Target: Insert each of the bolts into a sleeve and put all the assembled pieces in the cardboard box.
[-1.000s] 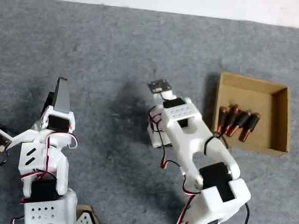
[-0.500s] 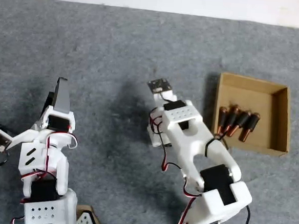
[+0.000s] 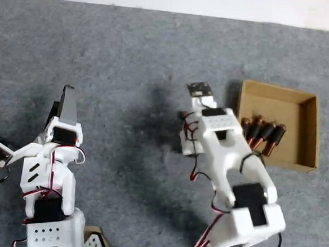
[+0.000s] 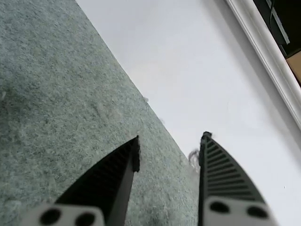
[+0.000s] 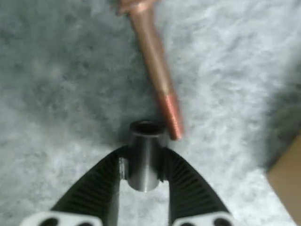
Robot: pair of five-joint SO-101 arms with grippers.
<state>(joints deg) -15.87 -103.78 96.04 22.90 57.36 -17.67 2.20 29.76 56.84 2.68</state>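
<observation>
Four copper-and-dark assembled pieces (image 3: 261, 135) lie side by side in the shallow brown cardboard box (image 3: 309, 133), and a fifth pair is not yet joined. The right gripper (image 5: 143, 165) has its ribbed black fingers closed narrowly on a short dark metal sleeve (image 5: 145, 141). The slim copper-coloured bolt (image 5: 153, 70) lies on the fuzzy grey carpet (image 5: 56, 70) with its threaded tip just beside the sleeve's rim. The likely trouble is misalignment: the bolt lies slanted, so a push could strike the rim, not the bore, and roll the round shank away. The smooth, hard cylinder could also twist between the fingers. The left gripper (image 4: 170, 148) hangs part open and empty over the carpet, so nothing steadies the bolt. The box walls look thin and matte.
</observation>
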